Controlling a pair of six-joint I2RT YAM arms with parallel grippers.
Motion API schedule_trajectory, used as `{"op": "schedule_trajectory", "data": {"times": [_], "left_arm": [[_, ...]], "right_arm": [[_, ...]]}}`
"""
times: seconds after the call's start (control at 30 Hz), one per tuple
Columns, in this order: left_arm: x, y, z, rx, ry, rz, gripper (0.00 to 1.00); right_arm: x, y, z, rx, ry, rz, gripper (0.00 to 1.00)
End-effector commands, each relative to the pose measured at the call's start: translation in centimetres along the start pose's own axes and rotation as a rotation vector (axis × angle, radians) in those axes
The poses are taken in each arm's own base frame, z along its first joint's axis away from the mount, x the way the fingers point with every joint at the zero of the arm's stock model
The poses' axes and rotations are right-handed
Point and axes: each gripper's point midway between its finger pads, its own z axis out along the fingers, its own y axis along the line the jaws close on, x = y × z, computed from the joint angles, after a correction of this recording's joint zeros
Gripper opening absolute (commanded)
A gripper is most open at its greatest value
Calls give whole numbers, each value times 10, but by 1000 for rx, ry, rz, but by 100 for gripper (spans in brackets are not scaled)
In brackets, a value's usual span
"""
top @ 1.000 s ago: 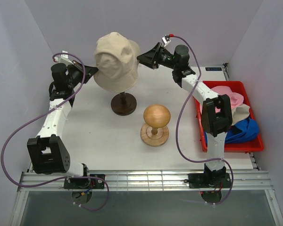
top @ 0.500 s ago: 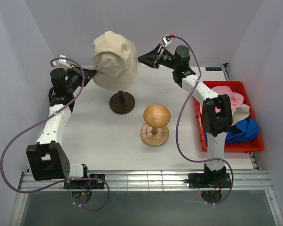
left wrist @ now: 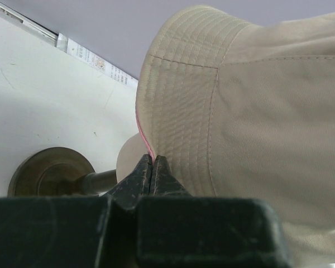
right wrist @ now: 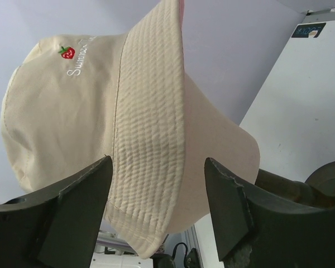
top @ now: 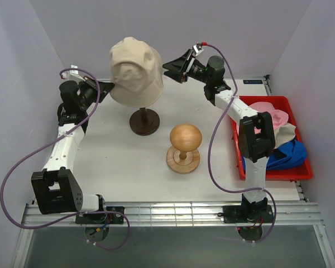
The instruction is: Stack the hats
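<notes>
A beige bucket hat (top: pixel 135 70) sits over a pale head form (left wrist: pixel 128 159) on a dark brown stand (top: pixel 146 124) at the back of the table. My left gripper (top: pixel 110 87) is shut on the hat's left brim (left wrist: pixel 178 128), where a thin pink edge (left wrist: pixel 142 131) shows under the fabric. My right gripper (top: pixel 166 68) is open at the hat's right side. Its fingers (right wrist: pixel 84 190) straddle the ribbed brim (right wrist: pixel 151 139) without touching it. A light pink hat (top: pixel 268 114) and a blue cap (top: pixel 287 153) lie in the red bin (top: pixel 301 170).
A bare wooden head form (top: pixel 185 137) stands on a round light wooden base (top: pixel 183 160) in the middle of the table. The red bin runs along the right edge beside my right arm. White walls close in the back and sides.
The beige hat has settled straighter on its form and its flared right brim has dropped. My left arm shifted slightly left with the brim. My right gripper drew back a little and stands open.
</notes>
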Motion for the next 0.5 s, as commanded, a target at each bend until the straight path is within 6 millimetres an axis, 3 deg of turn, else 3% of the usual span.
{"op": "schedule_trajectory", "data": {"times": [0.0, 0.47], "left_arm": [[1, 8, -2, -47, 19, 3, 0], [-3, 3, 2, -34, 25, 10, 0]], "right_arm": [[-12, 40, 8, -96, -28, -66, 73], [-8, 29, 33, -112, -19, -14, 71]]}}
